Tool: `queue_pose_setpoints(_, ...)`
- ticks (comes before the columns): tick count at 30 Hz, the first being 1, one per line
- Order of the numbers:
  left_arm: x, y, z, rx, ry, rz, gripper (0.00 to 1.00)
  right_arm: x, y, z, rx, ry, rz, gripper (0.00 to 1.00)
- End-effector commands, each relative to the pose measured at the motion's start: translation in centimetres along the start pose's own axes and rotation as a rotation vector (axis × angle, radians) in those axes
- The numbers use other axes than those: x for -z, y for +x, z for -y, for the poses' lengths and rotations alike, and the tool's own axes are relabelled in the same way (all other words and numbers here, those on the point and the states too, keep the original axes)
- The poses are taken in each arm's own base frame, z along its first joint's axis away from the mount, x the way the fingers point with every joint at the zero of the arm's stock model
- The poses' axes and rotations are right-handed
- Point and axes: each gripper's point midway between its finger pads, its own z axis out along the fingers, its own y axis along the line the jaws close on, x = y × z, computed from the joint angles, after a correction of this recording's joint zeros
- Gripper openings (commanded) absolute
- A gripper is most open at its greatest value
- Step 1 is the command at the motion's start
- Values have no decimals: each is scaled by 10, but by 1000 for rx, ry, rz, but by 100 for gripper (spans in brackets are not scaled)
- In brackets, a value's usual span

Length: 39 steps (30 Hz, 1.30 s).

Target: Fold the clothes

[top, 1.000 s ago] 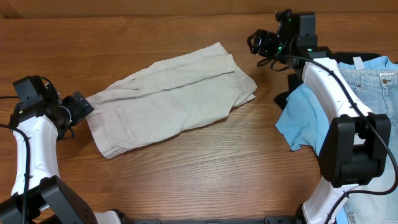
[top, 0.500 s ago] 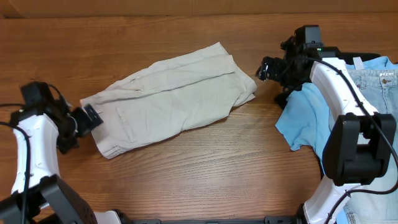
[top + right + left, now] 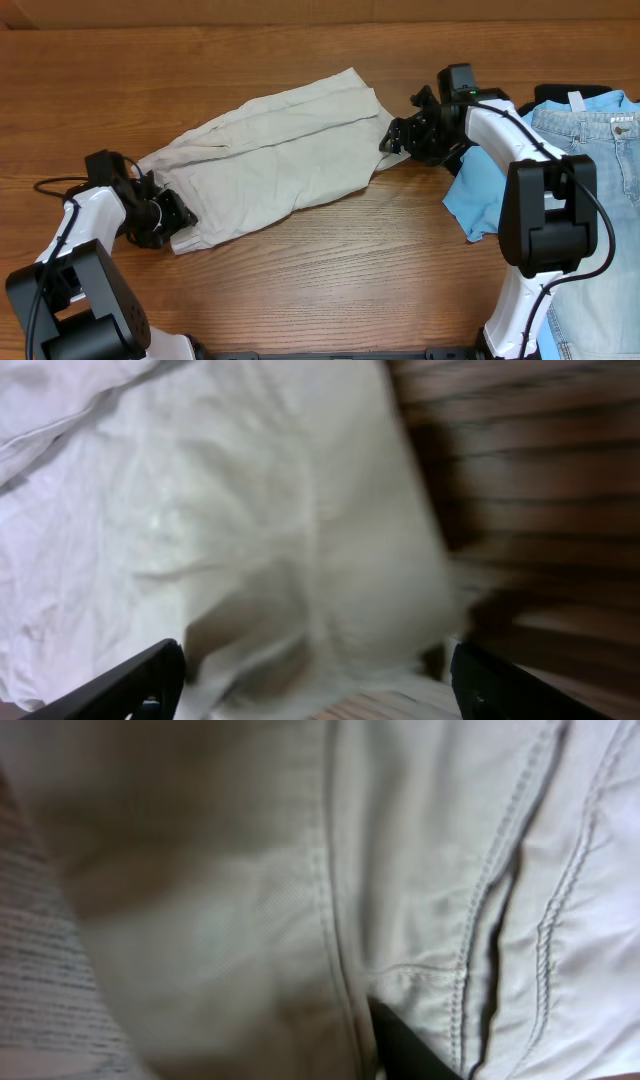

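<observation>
The khaki shorts (image 3: 280, 165) lie flat and slanted across the middle of the table (image 3: 300, 290), one end toward its left edge and the other reaching up toward the far edge, with an arm at each end. From overhead, the left gripper (image 3: 170, 212) sits on the end nearest the left edge, touching the cloth, while the right gripper (image 3: 395, 140) is at the opposite end, at the corner of the shorts nearest the table's right edge. That view shows both pairs of jaws, though small. The right wrist camera settles one of them: its two dark fingers (image 3: 140, 685) stand wide apart at the bottom of the picture, pale cloth lying between them and bare wood showing to the right, so those jaws are open and grip nothing. The left wrist camera is pressed so close that stitched seams and folds fill it; only a dark shape (image 3: 400, 1045) pokes out from under the fabric, and whether those jaws are shut on the cloth cannot be told. Only the overhead view shows the sky-blue shirt (image 3: 485, 195) and denim jeans (image 3: 590, 150) at the right edge, apart from the shorts.
</observation>
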Motion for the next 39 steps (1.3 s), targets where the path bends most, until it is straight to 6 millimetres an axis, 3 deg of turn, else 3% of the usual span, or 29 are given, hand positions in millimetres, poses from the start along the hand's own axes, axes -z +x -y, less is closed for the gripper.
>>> queue_pose_setpoints(1, -6, 8, -17, -10, -104, -28, 9, -3, 4, -12, 35, -15, -5, 92)
queue_pose_setpoints(2, -4, 10, -31, 37, -179, -28, 4, -5, 6, -9, 22, 2, -6, 92)
queue_pose_setpoints(5, 9, 16, -72, 202, -375, -19, 4, -11, 16, -3, 7, 11, -31, 93)
queue_pose_setpoints(6, 11, 17, -76, 223, -384, -19, 4, -13, 19, -2, 3, 12, -38, 93)
queue_pose_setpoints(9, 17, 15, -84, 273, -378, -11, 4, -18, 30, 2, -12, 11, -67, 71)
queue_pose_setpoints(13, 40, 5, -103, 344, -431, 16, 4, -17, 46, -6, 4, -46, -128, 79)
queue_pose_setpoints(14, 52, 0, -110, 380, -452, 30, 4, -15, 51, -13, 25, -83, -150, 68)
queue_pose_setpoints(16, 64, -10, -110, 401, -432, 51, 4, -11, 58, -23, 48, -145, -177, 56)
queue_pose_setpoints(21, 76, -25, -99, 391, -379, 83, 5, -3, 75, -36, 67, -224, -238, 46)
queue_pose_setpoints(23, 76, -26, -99, 386, -381, 83, 6, 0, 83, -47, 107, -287, -261, 46)
queue_pose_setpoints(26, 76, -26, -99, 378, -383, 82, 6, 5, 93, -64, 175, -378, -284, 54)
queue_pose_setpoints(34, 77, -27, -100, 366, -390, 85, 7, -9, 96, -70, 213, -325, -288, 54)
queue_pose_setpoints(36, 77, -27, -100, 366, -390, 87, 7, -19, 94, -64, 198, -252, -281, 49)
queue_pose_setpoints(39, 77, -28, -100, 365, -390, 90, 8, -28, 99, -64, 200, -199, -290, 33)
